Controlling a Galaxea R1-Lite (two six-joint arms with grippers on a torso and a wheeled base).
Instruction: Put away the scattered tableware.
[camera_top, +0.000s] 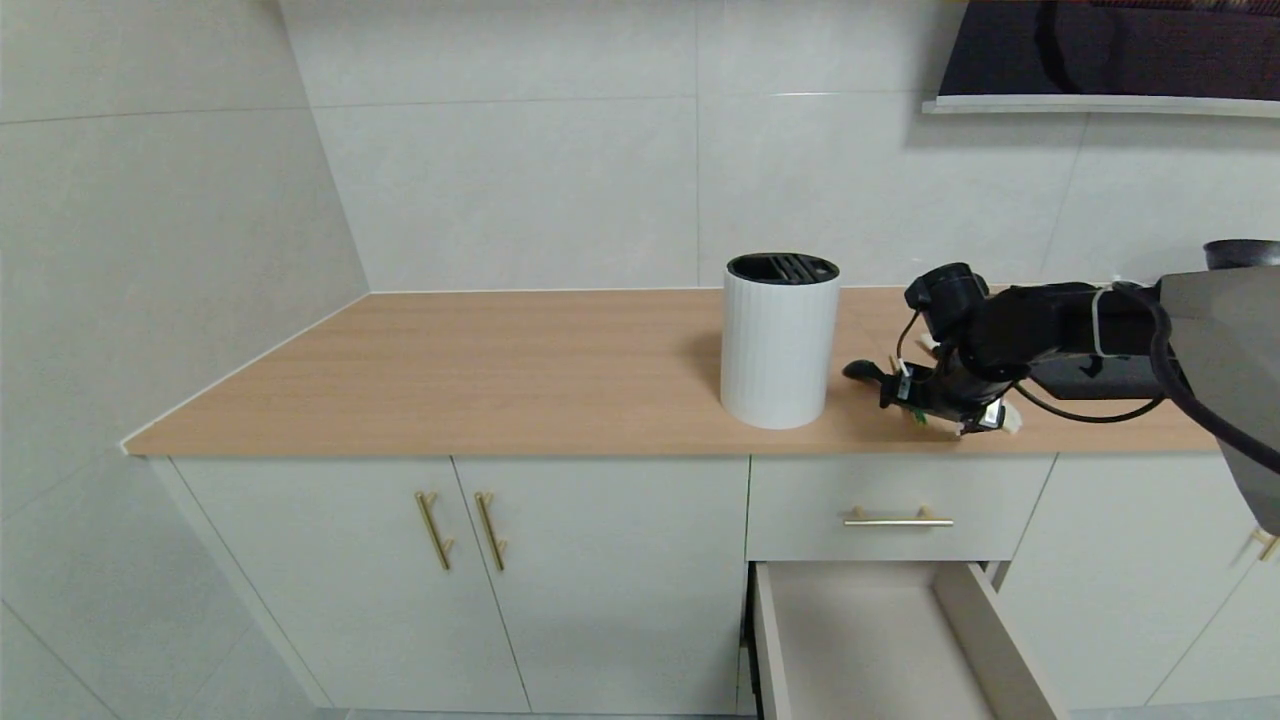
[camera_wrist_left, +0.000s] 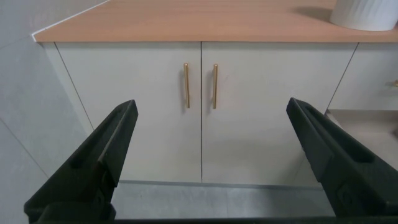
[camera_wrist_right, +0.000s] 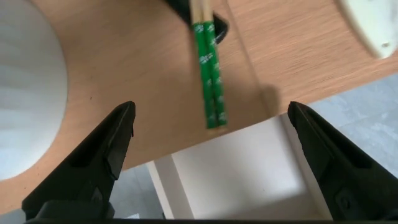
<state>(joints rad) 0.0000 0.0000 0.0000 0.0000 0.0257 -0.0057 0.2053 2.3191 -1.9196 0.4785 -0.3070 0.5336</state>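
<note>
Pale tiled walls meet in a corner behind a long wooden desk (camera_top: 500, 370), which sits on white cabinets (camera_wrist_left: 261, 124) with slim brass handles (camera_wrist_left: 185, 86). A dark hood (camera_top: 1100, 50) juts from the wall at the upper right. Under the right part of the desk one drawer (camera_top: 965, 620) is pulled out, its pale inside bare.

A white ribbed holder (camera_top: 780, 340) with a black slotted top stands upright on the desk, near the front edge. Just to its right lie the chopsticks (camera_wrist_right: 208, 68), side by side, their green ends pointing toward the front edge and stopping short of it. Their far ends rest across a dark utensil (camera_top: 862, 370) that lies flat beside the holder. A white piece (camera_wrist_right: 370, 25) lies on the desk farther right, apart from the chopsticks.

The right jaws hang low over the chopsticks, spread wide, one on each side, gripping nothing. The left jaws are held back from the cabinet doors, also wide apart and holding nothing.
</note>
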